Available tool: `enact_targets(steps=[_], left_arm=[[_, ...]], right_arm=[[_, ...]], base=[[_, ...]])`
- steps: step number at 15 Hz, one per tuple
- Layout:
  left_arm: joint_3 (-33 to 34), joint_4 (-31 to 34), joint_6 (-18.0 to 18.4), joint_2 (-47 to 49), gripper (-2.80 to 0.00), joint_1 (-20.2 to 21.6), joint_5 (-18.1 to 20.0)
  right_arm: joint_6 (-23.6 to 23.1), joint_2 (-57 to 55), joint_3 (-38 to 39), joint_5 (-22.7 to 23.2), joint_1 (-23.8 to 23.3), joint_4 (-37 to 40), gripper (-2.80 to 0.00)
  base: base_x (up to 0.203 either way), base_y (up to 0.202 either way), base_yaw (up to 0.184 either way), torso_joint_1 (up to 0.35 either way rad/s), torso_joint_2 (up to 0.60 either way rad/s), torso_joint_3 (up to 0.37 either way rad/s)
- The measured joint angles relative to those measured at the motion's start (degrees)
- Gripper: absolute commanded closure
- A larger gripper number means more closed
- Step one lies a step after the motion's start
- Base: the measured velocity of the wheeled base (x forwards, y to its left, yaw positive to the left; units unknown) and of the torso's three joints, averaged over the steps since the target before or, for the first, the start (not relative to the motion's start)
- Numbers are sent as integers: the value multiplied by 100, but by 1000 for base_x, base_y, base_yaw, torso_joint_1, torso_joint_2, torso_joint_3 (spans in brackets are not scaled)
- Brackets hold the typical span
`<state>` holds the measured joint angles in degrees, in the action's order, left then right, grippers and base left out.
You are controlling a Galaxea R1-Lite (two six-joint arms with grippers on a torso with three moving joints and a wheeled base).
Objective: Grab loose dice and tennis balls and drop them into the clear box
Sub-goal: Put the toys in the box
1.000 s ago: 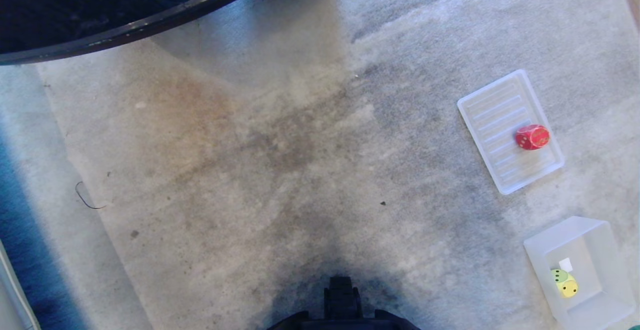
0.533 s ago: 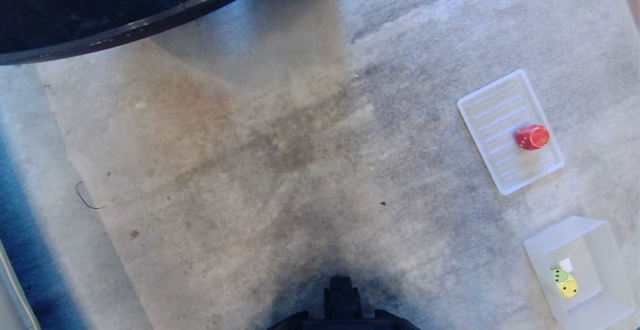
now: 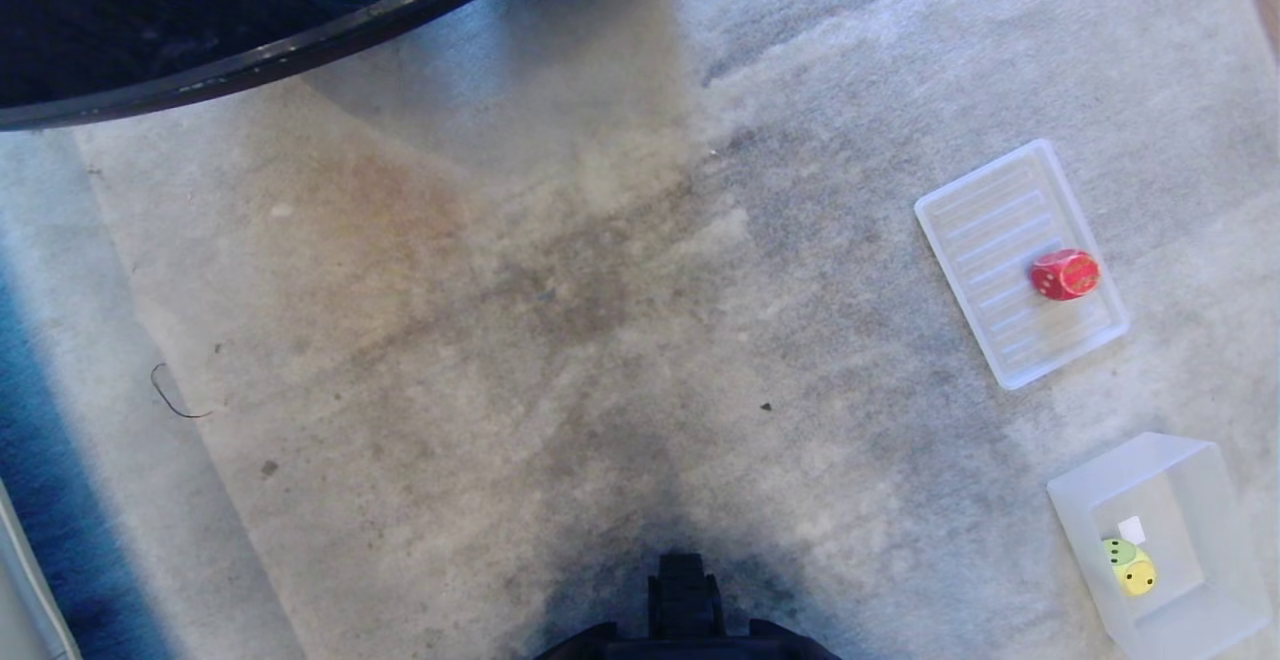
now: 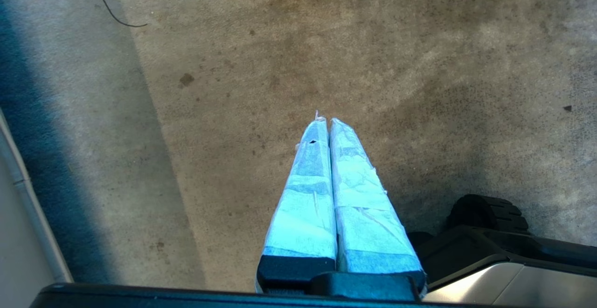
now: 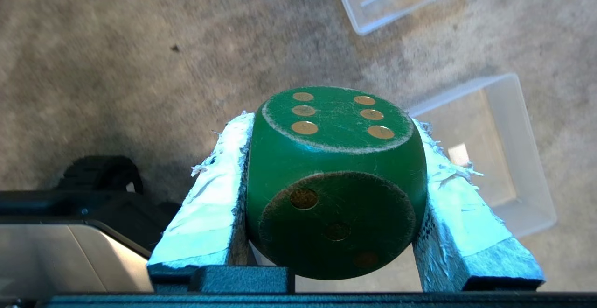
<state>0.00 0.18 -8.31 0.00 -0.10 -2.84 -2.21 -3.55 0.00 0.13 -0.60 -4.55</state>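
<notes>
My right gripper (image 5: 331, 121) is shut on the dark green die (image 5: 336, 177), whose six-pip face points away from the wrist. It hangs over the carpet just short of the clear box (image 5: 513, 149). In the head view the clear box (image 3: 1190, 470) stands at the lower right. Inside it lies a yellow die (image 3: 1138, 576). A red die (image 3: 1065, 274) sits on the flat ribbed tray (image 3: 985, 230). My left gripper (image 4: 325, 121) is shut and empty above bare carpet. Neither gripper shows in the head view.
A dark round tabletop (image 3: 200, 40) overhangs the far left. My base (image 3: 685, 620) juts in at the near edge. A thin black wire (image 3: 175, 395) lies on the carpet at the left, beside a dark blue strip (image 3: 50, 500).
A dark green patch at the head view's lower right corner has slipped out of the picture. The dice, tray and box have not moved.
</notes>
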Motion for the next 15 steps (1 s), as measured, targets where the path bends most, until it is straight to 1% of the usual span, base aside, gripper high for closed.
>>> enact_targets(steps=[5, 15], left_arm=[[0, 0, 5, 0, 0, 0, 0], [0, 6, 9, 0, 0, 0, -2]], right_arm=[[66, 322, 0, 0, 60, 0, 0], [107, 371, 0, -13, 60, -8, 0]], base=[[0, 0, 0, 0, 0, 0], [0, 0, 0, 0, 0, 0]])
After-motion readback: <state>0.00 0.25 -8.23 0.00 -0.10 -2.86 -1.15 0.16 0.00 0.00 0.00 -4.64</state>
